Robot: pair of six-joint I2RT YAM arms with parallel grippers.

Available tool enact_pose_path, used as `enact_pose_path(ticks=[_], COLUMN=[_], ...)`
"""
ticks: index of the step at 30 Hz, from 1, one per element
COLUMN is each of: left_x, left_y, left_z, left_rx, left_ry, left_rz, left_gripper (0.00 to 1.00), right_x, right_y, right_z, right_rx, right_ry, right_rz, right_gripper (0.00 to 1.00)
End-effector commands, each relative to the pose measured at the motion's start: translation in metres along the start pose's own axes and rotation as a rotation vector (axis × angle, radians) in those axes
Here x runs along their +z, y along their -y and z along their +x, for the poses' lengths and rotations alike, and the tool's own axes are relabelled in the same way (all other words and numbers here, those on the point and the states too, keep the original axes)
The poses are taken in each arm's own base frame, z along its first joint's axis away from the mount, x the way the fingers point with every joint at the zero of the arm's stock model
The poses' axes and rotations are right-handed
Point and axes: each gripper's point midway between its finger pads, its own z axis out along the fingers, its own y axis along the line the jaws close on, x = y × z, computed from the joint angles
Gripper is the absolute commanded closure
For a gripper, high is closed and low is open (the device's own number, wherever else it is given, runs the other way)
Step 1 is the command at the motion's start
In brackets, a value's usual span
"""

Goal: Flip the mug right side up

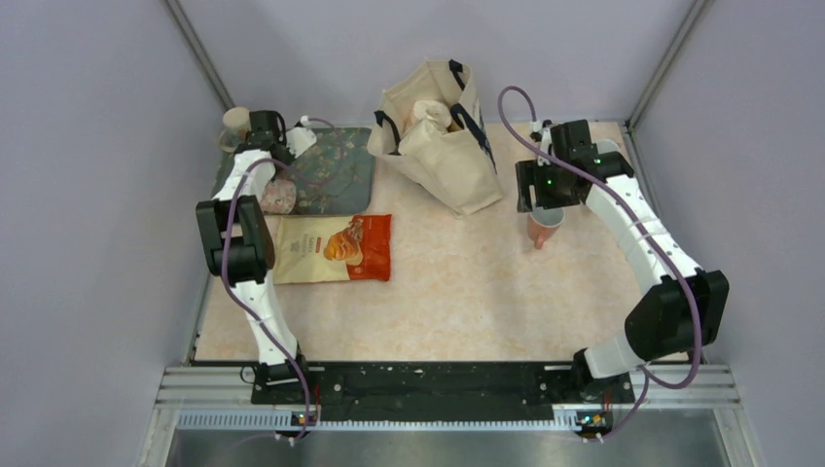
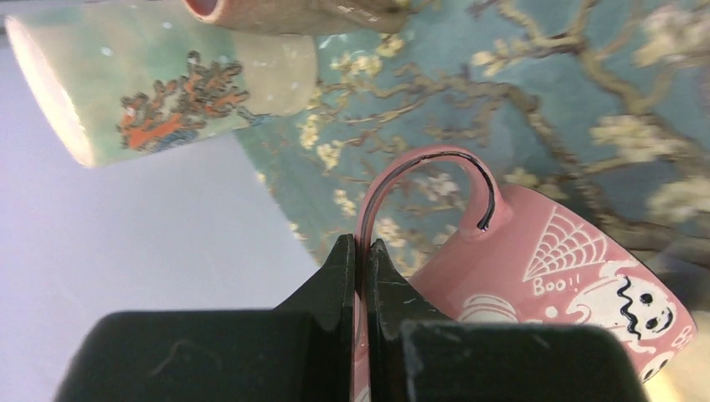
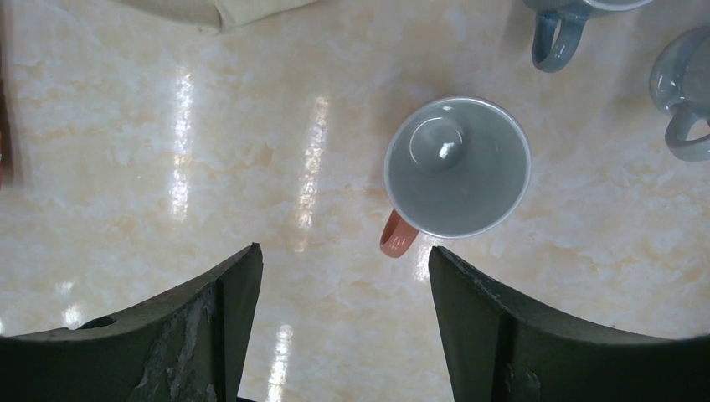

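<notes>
Item: glossy pink ceramic mug (image 2: 569, 276), ghost and cobweb print, thin looped handle (image 2: 435, 159). It lay tilted over the teal blossom-patterned mat (image 2: 544, 100) at the far left of the marbled desk (image 1: 467, 282), judged not yet upright. Left pincer (image 2: 362, 251) was clamped on the handle: grasp made, turning outstanding. Right pincer (image 3: 343, 253) stood apart above an upright orange mug with a smooth grey interior (image 3: 456, 167).

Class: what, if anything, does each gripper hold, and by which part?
Left gripper: the pink ghost mug, pinched by its handle. Right gripper: open, holding nothing, above an orange mug.
</notes>
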Motion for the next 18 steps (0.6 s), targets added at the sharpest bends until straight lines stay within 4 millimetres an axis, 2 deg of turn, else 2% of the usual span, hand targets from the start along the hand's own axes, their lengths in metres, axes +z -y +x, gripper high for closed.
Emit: enact_pose_path(ticks=[1, 4, 6, 11, 15, 18], left_x=[-0.042, -0.048, -0.051, -0.059, -0.073, -0.079], left_y=[0.008, 0.034, 0.052, 0.075, 0.087, 0.094], left_z=[-0.029, -0.044, -0.055, -0.076, -0.093, -0.099], left_rx=[-0.282, -0.404, -0.473, -0.614, -0.676, -0.713], left_ry=[0.189, 0.260, 0.301, 0.374, 0.443, 0.463], left_rz=[0.058, 0.181, 0.270, 0.412, 0.523, 0.579], left_gripper=[1.00, 1.00, 1.00, 1.00, 1.00, 1.00], right_x=[-0.027, -0.034, -0.035, -0.032, -0.030, -0.025], right_y=[-0.023, -0.049, -0.074, -0.172, -0.250, -0.292], right_z=[-0.018, -0.027, -0.032, -0.041, -0.044, -0.047], right_rx=[-0.032, -0.052, -0.070, -0.204, -0.245, -0.230], right_ry=[0.120, 0.177, 0.211, 0.315, 0.372, 0.401], right_rz=[-0.035, -0.087, -0.142, -0.347, -0.605, -0.754], right_gripper=[0.27, 0.27, 0.28, 0.28, 0.28, 0.28])
